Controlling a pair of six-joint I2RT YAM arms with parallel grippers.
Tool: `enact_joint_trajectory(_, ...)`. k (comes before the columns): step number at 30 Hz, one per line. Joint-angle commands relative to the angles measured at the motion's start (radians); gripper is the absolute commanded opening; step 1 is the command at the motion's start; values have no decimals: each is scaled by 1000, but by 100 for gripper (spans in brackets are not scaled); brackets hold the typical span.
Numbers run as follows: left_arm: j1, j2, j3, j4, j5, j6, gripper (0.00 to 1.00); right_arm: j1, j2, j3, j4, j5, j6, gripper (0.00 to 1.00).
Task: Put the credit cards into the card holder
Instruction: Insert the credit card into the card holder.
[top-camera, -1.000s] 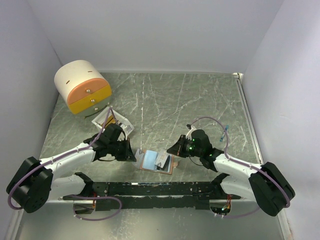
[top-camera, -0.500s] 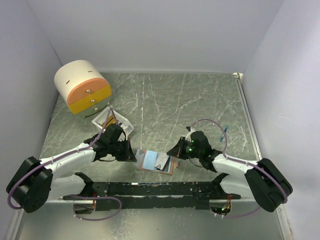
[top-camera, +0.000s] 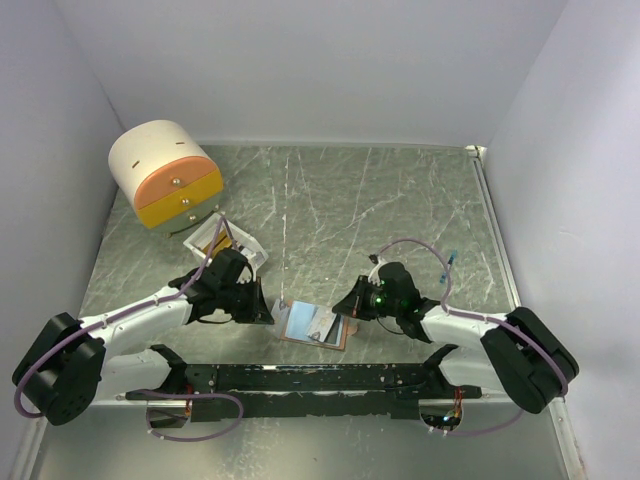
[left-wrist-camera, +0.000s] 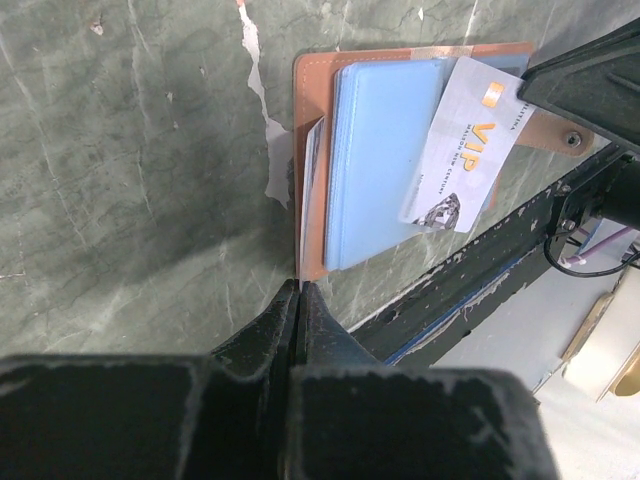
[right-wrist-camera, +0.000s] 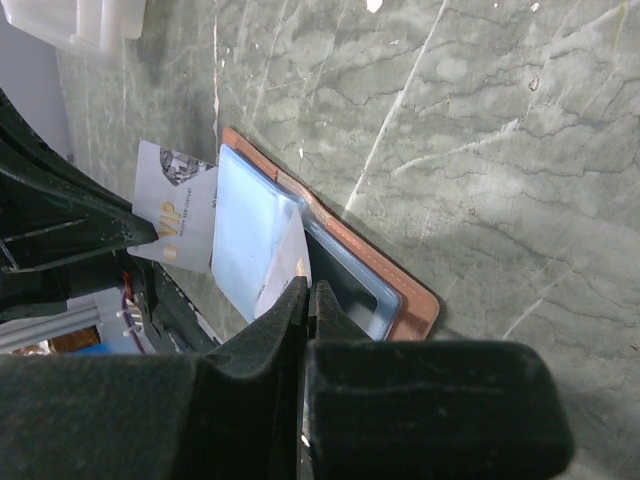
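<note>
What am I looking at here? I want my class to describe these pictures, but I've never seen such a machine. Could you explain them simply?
This is a robot with a left arm and a right arm, bolted at the near edge of a green marbled table. One picture looks down from above. The other two come from a small camera on each wrist, so the black shapes at the bottom are that arm's own fingers. On the table lie an open card holder, brown outside and pale blue inside, with a white VIP card sticking out across it. There is also a small white open box and a round cream-and-orange drawer unit. The left gripper and right gripper are both shut, tips at opposite edges of the holder. Whether they pinch anything, I cannot tell.
</note>
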Motion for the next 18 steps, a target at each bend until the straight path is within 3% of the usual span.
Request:
enact_joint_trajectory(1,-15,5,-15,7,-13,-8,7,5,22,13,18,-13,-23,0)
enact_joint_trajectory(18,-23,22,-17,19,-10,-7,7,14,75,42,35,-22,-41,0)
